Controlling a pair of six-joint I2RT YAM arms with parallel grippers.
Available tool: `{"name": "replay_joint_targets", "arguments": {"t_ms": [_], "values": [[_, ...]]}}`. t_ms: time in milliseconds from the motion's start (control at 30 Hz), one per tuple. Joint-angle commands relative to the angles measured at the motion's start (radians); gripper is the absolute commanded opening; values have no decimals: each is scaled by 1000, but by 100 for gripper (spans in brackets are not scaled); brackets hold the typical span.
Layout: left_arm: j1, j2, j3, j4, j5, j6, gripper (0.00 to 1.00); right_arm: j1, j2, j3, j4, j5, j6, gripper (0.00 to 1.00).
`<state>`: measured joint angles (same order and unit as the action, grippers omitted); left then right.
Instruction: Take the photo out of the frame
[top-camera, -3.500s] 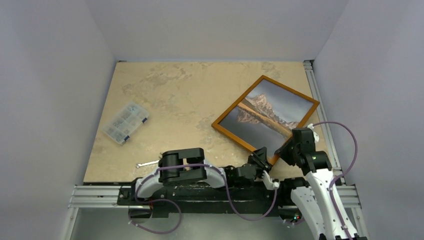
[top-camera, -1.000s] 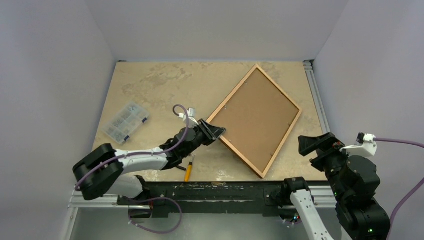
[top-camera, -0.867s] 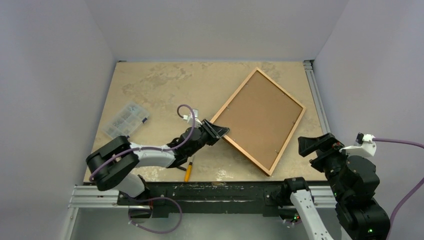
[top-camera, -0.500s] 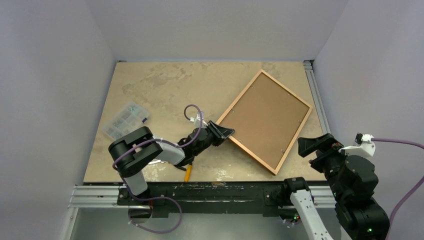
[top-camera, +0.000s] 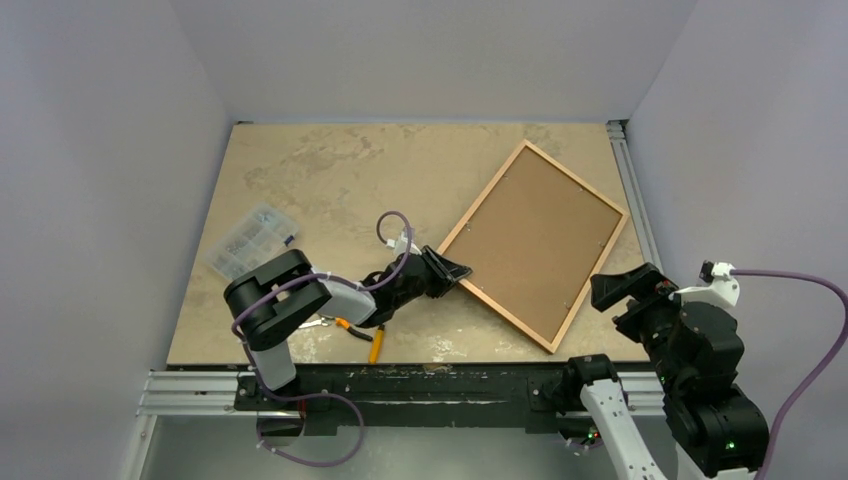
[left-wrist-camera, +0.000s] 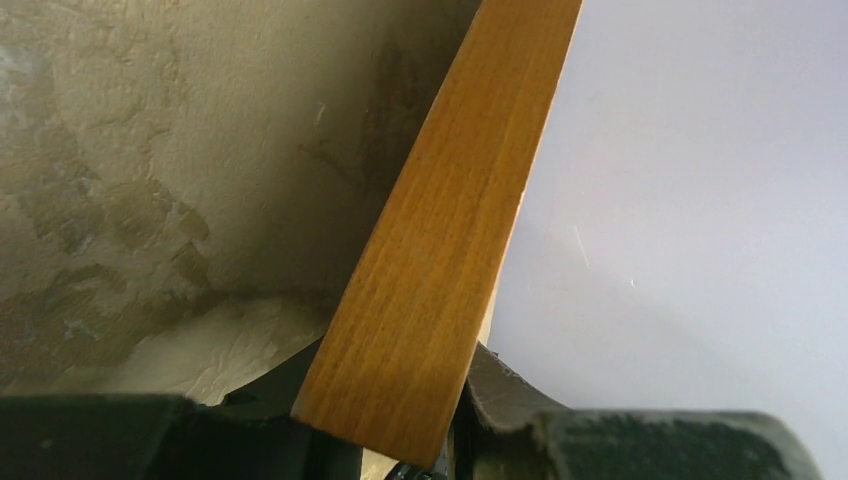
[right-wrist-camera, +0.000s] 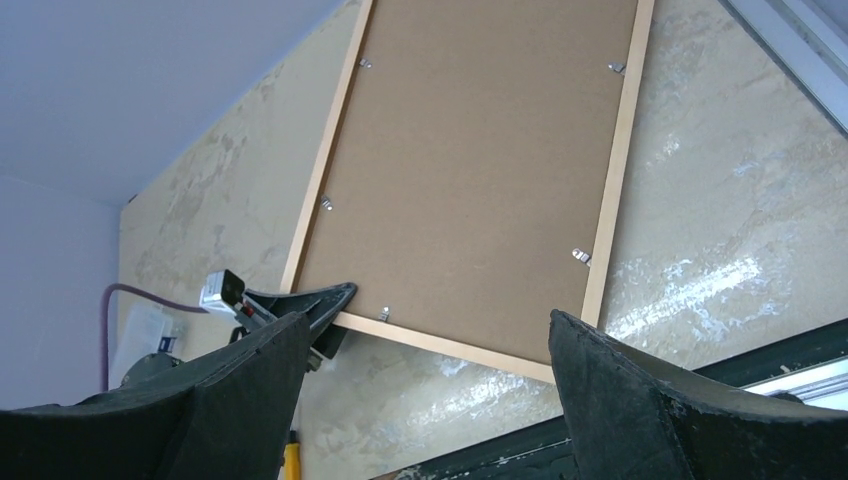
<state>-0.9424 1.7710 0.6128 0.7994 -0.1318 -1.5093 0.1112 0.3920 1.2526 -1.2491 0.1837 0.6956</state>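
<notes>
The frame (top-camera: 505, 316) lies face down on the right part of the table, its orange-brown moulding around the plain brown board back of the photo (top-camera: 535, 242). The picture side is hidden. Small metal clips (right-wrist-camera: 581, 256) sit along the board's edges. My left gripper (top-camera: 450, 272) is shut on the frame's near-left corner; in the left wrist view the wooden moulding (left-wrist-camera: 440, 250) runs up from between the jaws of the left gripper (left-wrist-camera: 400, 450). My right gripper (top-camera: 622, 290) hovers open above the table's near-right corner, off the frame, looking down on the board (right-wrist-camera: 470, 170).
A clear plastic parts box (top-camera: 252, 245) sits at the left. A yellow-handled tool (top-camera: 376, 346) and orange-handled pliers (top-camera: 345, 325) lie near the front edge under the left arm. An aluminium rail (top-camera: 636, 205) borders the table's right side; walls close in all round.
The frame, earlier picture side up, now lies face down. Over the last second my left gripper has slid the held corner rightwards while its arm folded in. The right arm barely shifted.
</notes>
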Motion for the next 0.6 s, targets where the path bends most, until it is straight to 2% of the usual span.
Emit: {"name": "replay_joint_targets", "arguments": {"t_ms": [0,200,467,567], "values": [[9,-3,64,-225,34,42,6,2,8,0,37,-2,-4,88],[19,24,93,-295,103,-1,8,2,3,2,31,0,1,88],[22,22,94,-342,103,-24,10,2,2,4,28,-2,7,88],[24,15,91,-353,106,-21,20,2,3,6,28,-4,7,88]]}}
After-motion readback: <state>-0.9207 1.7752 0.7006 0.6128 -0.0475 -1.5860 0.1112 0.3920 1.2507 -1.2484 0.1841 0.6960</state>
